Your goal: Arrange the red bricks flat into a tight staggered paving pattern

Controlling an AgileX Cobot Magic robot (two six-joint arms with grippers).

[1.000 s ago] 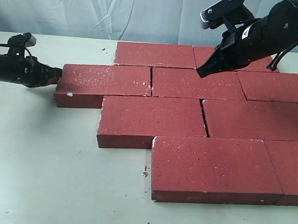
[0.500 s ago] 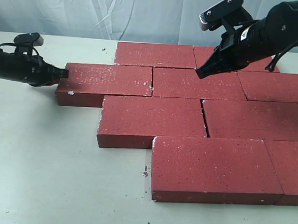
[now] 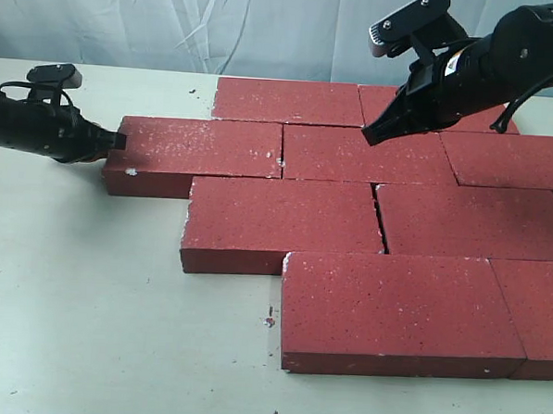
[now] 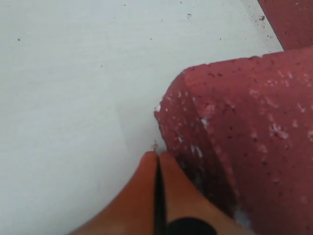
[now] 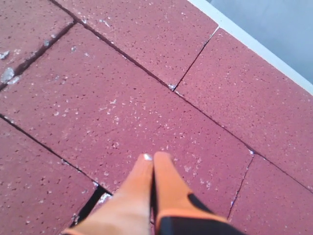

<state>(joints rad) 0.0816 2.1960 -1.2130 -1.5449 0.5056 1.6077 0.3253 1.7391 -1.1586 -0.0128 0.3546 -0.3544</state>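
- Nine red bricks (image 3: 280, 221) lay flat on the pale bench (image 3: 86, 299), set in four staggered rows, the front three of which stepped toward the right as they came to the front.
- The second row from the back held three bricks. Its leftmost brick (image 3: 198, 155) stuck out furthest over the bare bench, and its near left corner was chipped white.
- The left claw (image 3: 118, 141) was closed, its orange fingertips (image 4: 146, 169) pressed together with nothing between them. It sat low at the left end face of that leftmost brick, though actual contact could not be told.
- The right claw (image 3: 368, 135) was also closed and empty, its tip over the middle brick (image 3: 367, 156) of the same row, near that brick's back edge.
- A thin dark gap (image 3: 379, 217) showed between the two bricks of the third row.
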